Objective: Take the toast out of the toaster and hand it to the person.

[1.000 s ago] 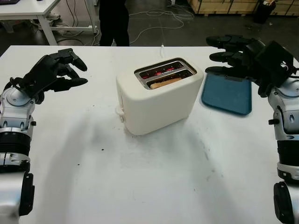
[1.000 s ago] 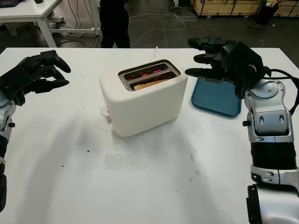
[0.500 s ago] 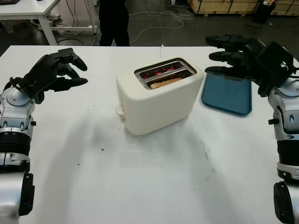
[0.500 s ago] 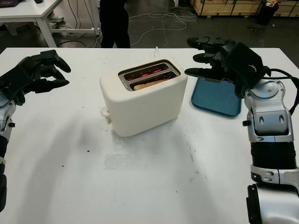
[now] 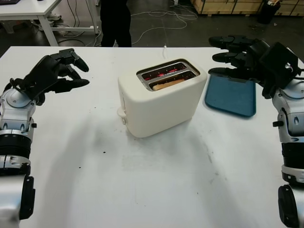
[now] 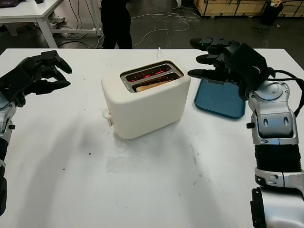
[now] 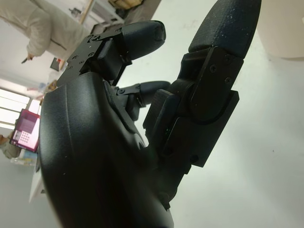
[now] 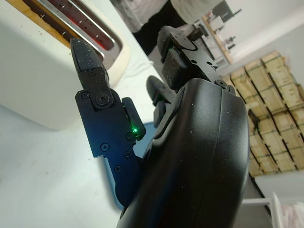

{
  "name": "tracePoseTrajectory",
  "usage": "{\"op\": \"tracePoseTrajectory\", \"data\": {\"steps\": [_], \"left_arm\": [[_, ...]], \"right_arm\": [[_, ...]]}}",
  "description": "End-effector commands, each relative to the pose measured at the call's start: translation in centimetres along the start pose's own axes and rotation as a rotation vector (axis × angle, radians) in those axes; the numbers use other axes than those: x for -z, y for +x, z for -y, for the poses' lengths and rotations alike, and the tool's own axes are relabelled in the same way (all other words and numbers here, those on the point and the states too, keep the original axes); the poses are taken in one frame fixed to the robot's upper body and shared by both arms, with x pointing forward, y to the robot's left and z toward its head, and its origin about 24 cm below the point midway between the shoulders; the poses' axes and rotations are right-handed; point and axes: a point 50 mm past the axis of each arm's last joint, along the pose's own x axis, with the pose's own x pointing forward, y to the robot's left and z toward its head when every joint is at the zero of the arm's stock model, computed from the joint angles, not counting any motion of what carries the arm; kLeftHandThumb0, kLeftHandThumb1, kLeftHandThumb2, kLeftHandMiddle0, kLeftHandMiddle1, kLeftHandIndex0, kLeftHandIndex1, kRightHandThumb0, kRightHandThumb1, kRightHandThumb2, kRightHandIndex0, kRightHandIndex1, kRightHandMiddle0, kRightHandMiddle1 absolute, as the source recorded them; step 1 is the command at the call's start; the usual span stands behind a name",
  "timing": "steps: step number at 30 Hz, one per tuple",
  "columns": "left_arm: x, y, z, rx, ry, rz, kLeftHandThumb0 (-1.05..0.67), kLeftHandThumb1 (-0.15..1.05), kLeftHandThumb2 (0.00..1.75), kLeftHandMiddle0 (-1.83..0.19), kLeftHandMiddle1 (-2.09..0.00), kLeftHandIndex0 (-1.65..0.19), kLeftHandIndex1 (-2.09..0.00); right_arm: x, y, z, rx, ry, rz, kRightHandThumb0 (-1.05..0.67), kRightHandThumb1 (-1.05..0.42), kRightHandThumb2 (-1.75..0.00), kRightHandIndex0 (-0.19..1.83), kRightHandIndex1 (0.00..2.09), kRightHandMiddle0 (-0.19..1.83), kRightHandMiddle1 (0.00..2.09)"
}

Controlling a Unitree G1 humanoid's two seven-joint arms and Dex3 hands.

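Left eye view: cream plastic two-slot toaster (image 5: 161, 97) mid-tabletop (image 5: 152, 180); brown toast slice (image 5: 167, 84) seated in its near slot. Blue rectangular tray (image 5: 232, 95) toward the right edge; a person (image 5: 115, 21) beyond the far edge.

Right eye view: right robot hand (image 6: 213, 59) open, empty, above the tray. Step: reach not begun; next, pinch the toast.

Left wrist view: left robot hand (image 7: 156, 102) curled, idle, near the left edge.

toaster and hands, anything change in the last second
Nothing visibly changed. The toast sits in the near slot of the toaster, the left hand is curled above the table's left side, and the right hand is open over the far end of the blue tray.
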Motion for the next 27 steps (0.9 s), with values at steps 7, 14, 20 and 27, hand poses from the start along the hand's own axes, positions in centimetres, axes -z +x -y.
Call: {"op": "tracePoseTrajectory", "data": {"steps": [7, 14, 20, 27], "left_arm": [[-0.72, 0.27, -0.42, -0.015, -0.001, 0.027, -1.05, 0.83, 0.0, -0.33, -1.6, -0.37, -1.48], [-0.74, 0.23, -0.42, -0.016, 0.01, 0.025, -1.05, 0.84, 0.01, -0.33, -1.59, -0.37, -1.47], [-0.67, 0.24, -0.43, -0.018, 0.004, 0.027, -1.05, 0.83, 0.0, -0.34, -1.59, -0.38, -1.47], [-0.71, 0.28, -0.41, -0.014, 0.001, 0.028, -1.05, 0.83, 0.0, -0.34, -1.59, -0.37, -1.48]], "right_arm": [[-0.3, -0.04, 0.25, 0.006, 0.011, 0.017, -0.48, -0.76, 0.0, 0.15, 0.65, 0.48, 0.0], [-0.27, 0.04, 0.24, 0.002, 0.009, 0.02, -0.5, -0.76, 0.0, 0.16, 0.66, 0.49, 0.0], [-0.29, 0.04, 0.2, 0.008, 0.007, 0.012, -0.48, -0.75, 0.0, 0.17, 0.66, 0.49, 0.01], [-0.27, -0.02, 0.27, 0.01, -0.003, 0.013, -0.49, -0.75, 0.0, 0.17, 0.67, 0.5, 0.01]]}}
